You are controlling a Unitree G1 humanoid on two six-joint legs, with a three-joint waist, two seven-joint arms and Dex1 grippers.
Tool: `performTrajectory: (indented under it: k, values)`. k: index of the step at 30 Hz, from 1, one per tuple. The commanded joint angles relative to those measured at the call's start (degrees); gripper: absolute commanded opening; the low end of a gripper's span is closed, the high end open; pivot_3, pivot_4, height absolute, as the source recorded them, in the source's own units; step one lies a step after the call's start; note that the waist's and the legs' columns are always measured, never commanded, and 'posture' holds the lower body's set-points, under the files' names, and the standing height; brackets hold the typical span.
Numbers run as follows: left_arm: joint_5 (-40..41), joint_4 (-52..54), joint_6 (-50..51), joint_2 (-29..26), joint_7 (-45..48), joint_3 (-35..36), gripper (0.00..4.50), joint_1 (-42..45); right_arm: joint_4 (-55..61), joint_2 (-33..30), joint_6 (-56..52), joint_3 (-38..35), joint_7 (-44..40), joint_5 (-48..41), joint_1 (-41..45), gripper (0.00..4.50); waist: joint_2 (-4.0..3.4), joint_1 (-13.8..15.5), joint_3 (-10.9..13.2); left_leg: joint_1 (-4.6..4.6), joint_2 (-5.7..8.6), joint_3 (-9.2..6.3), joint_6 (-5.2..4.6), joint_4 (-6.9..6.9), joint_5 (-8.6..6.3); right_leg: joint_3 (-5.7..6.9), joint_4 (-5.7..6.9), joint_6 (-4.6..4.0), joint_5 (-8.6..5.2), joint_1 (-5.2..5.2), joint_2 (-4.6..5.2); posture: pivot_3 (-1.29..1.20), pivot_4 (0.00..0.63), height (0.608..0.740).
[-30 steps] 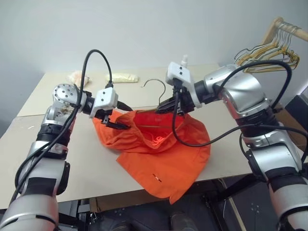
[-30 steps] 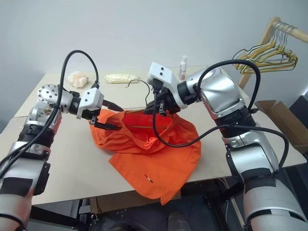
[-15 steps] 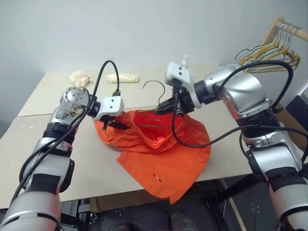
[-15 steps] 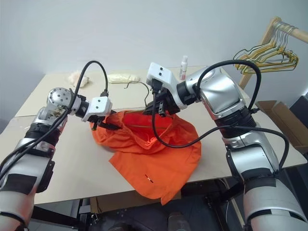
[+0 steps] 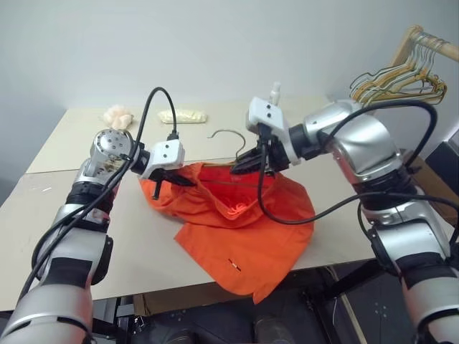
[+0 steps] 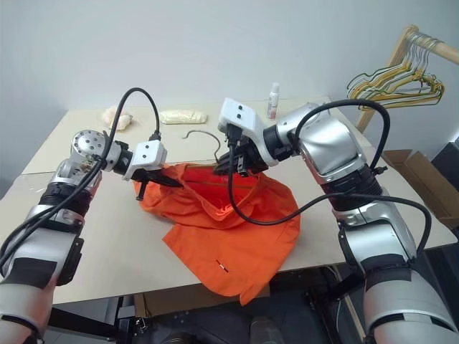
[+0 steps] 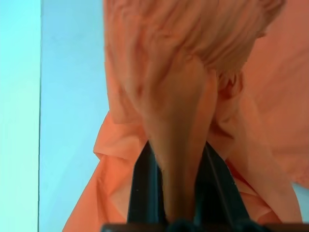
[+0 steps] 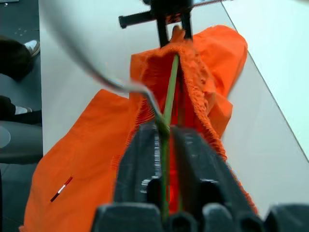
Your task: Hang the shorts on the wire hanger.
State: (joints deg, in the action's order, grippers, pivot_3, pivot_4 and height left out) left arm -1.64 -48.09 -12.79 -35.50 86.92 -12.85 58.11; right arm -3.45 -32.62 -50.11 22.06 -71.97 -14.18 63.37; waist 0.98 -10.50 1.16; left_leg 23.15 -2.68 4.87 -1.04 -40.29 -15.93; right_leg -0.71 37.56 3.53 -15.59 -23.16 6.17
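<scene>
The left gripper is clamped on a fold of the shorts at the left end of the waistband, holding that end lifted off the table. The rest of the shorts lies spread across the table toward its front edge, one leg hanging over it. The wire hanger sits in the open waistband, its bar running from the left gripper's side toward the right gripper, its hook rising behind the cloth. The right gripper's fingers are set close about the wire near the base of the hook, above the open waistband; whether they truly pinch it I cannot tell.

The risk, as I judge it: if the right grip is slack, the hanger may tip or slide out of the waistband. A pull by the left gripper could also drag the elastic off the bar's end.
</scene>
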Motion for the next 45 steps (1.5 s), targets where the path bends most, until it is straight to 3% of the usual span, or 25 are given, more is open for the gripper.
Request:
performTrajectory:
  k: [1,6,8,10,15,24,28,38,41,45]
  values:
    - [2.25,1.92,1.46,-0.91,0.4,2.33,0.0,1.11,3.65,-3.67,0.61,-3.05,0.25,-0.43,-0.43,2.2,0.0,0.11,0.0,0.01,0.0,-0.01,0.0,0.0,0.0,0.01,0.0,0.0,0.0,0.0,0.0,-0.16,0.0,0.74]
    - [2.95,3.26,3.26,-1.74,0.71,2.82,0.0,-0.51,7.88,-8.67,-3.1,-8.86,0.25,-4.44,-1.43,3.97,0.0,0.04,0.0,0.01,0.0,-0.01,-0.04,0.01,-0.02,0.0,-0.02,0.0,0.0,-0.01,0.01,-0.16,0.0,0.74]
    - [3.1,3.74,3.74,-1.89,0.66,2.84,0.0,-0.94,8.65,-10.86,-4.76,-11.6,-0.51,-6.78,-1.73,4.46,0.0,0.06,0.0,-0.01,-0.01,-0.01,-0.06,0.01,-0.03,0.0,-0.01,0.0,0.0,0.0,0.0,-0.16,0.0,0.74]
    - [3.05,4.11,3.92,-1.98,0.48,2.83,0.0,-1.21,9.99,-14.28,-4.32,-13.05,-1.45,-7.54,-3.62,4.46,0.0,0.08,0.0,-0.02,-0.01,0.0,-0.07,0.01,-0.04,-0.01,-0.02,0.0,0.0,0.02,0.01,-0.16,0.0,0.74]
    - [2.88,4.06,4.23,-1.77,0.3,2.69,0.0,-0.95,15.5,-22.18,3.27,-8.17,-1.39,-1.48,-10.7,4.46,0.0,0.25,0.0,0.01,0.01,0.02,-0.24,0.0,-0.14,-0.01,-0.09,0.02,-0.01,0.03,0.02,-0.17,0.0,0.74]
    - [2.56,3.59,3.65,-1.24,0.87,2.45,0.0,-0.14,7.87,-15.42,5.53,3.17,4.08,9.86,-8.0,4.46,-0.03,-1.34,-0.01,-0.1,0.01,0.08,-0.21,0.01,-0.12,-0.12,0.0,0.03,-0.03,0.03,0.0,-0.17,0.0,0.74]
    - [2.08,3.12,2.96,-1.32,1.08,2.21,0.0,0.44,3.44,-12.54,6.58,5.58,2.46,11.51,-5.43,3.6,-0.04,-1.34,0.0,-0.09,0.02,0.06,-0.04,0.01,-0.02,-0.1,-0.01,0.03,-0.02,0.03,0.01,-0.16,0.0,0.74]
    - [1.99,3.1,1.34,-1.43,1.69,2.23,0.0,0.17,3.35,-10.97,7.26,5.43,-0.58,11.94,-5.37,0.19,-0.04,-1.34,0.0,-0.08,0.02,0.02,-0.06,0.0,-0.03,-0.07,0.0,0.04,-0.02,0.04,0.02,-0.16,0.0,0.74]
    - [3.23,3.19,1.9,-1.29,3.39,2.65,0.0,0.56,4.74,-11.5,5.79,4.31,-2.38,10.15,-6.64,0.03,-0.04,-1.32,0.0,-0.08,0.02,0.02,-0.06,0.01,-0.03,-0.07,0.0,0.04,-0.02,0.04,0.02,-0.16,0.0,0.74]
    - [6.79,3.85,5.15,-0.83,5.44,4.18,1.05,1.88,6.82,-12.51,0.12,1.91,-3.84,6.22,-9.34,0.0,-0.03,-1.19,0.0,-0.05,0.02,0.0,-0.06,-0.02,-0.03,-0.05,-0.01,0.04,-0.02,0.05,0.02,-0.17,0.0,0.74]
